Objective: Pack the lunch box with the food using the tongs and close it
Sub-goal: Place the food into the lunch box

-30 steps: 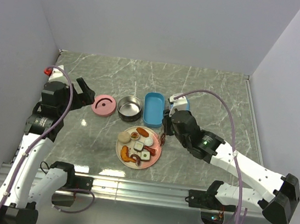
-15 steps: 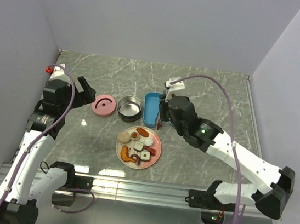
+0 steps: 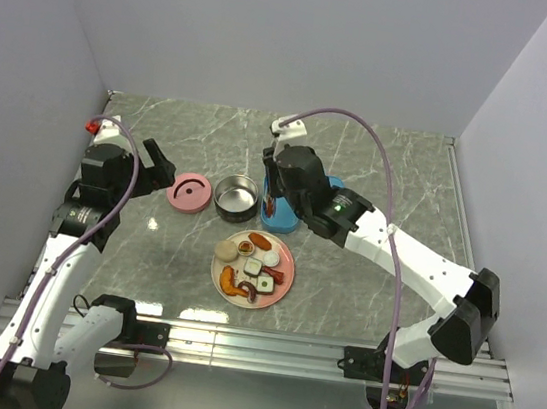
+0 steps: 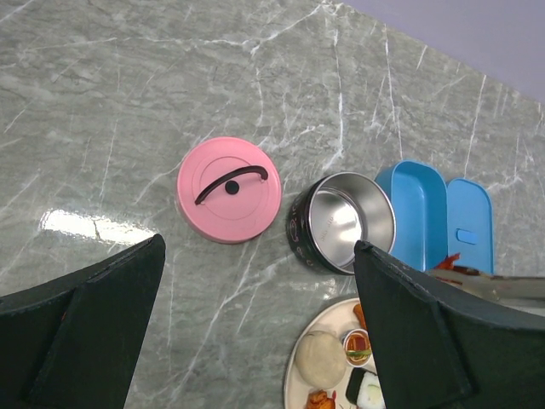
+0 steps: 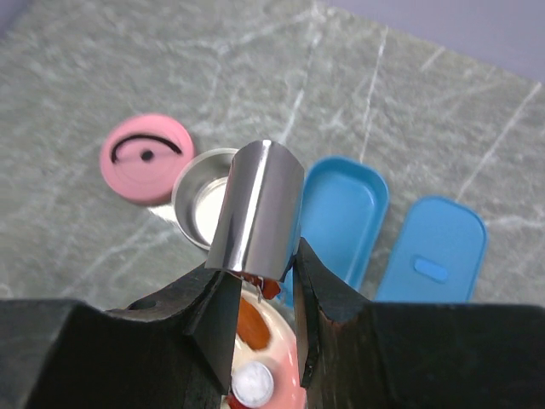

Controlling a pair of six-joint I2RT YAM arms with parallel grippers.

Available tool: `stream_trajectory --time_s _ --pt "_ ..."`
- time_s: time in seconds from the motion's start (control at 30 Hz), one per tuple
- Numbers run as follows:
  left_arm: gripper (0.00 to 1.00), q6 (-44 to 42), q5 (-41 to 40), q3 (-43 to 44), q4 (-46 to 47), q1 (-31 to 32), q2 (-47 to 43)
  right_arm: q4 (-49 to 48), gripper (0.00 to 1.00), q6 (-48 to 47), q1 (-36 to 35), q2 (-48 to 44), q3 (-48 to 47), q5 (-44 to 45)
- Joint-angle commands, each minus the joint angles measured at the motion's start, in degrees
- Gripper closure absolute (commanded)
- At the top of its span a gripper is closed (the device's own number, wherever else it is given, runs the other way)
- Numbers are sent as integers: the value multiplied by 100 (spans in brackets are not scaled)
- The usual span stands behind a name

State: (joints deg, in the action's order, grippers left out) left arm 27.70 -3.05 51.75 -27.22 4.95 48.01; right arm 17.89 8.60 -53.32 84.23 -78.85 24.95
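Note:
My right gripper point(image 3: 274, 201) point(image 5: 264, 273) is shut on the silver tongs point(image 5: 255, 209) point(image 4: 502, 286). A small red food piece point(image 5: 269, 287) point(image 4: 447, 261) is pinched at their tip. It hangs above the open blue lunch box point(image 3: 284, 216) point(image 5: 341, 213). The box's blue lid point(image 5: 434, 251) lies to its right. The pink plate point(image 3: 287, 257) in front carries the rest of the food, with a beige bun point(image 4: 325, 354) among it. My left gripper point(image 3: 157, 169) point(image 4: 257, 247) hangs wide open and empty, high over the table's left side.
A round pink lid point(image 3: 190, 193) point(image 4: 230, 189) with a black handle lies left of the steel bowl point(image 4: 345, 221). Grey walls close the table at the left, back and right. The metal rail with both arm bases runs along the near edge.
My right arm has swung left and back from the plate's right side, carrying the tongs and the red piece across the blue box. The left arm has barely moved.

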Motion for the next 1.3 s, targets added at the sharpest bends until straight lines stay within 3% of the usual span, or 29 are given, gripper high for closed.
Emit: stream_trajectory --time_s 0.0,0.3,0.6,1.0,1.27 --pt "1 -98 6 125 270 -3 59 -374 80 -52 32 189 -587 -86" --pt "1 -134 6 152 314 50 200 -453 80 45 32 876 -1387 -587" --pt "1 -142 -12 195 332 120 279 -418 80 1 32 1623 -1967 -474" --pt "1 -221 -99 283 305 305 367 -541 47 -34 59 1685 -1994 -386" --pt "1 -213 -126 283 279 314 341 -629 46 -78 59 1501 -1836 -386"
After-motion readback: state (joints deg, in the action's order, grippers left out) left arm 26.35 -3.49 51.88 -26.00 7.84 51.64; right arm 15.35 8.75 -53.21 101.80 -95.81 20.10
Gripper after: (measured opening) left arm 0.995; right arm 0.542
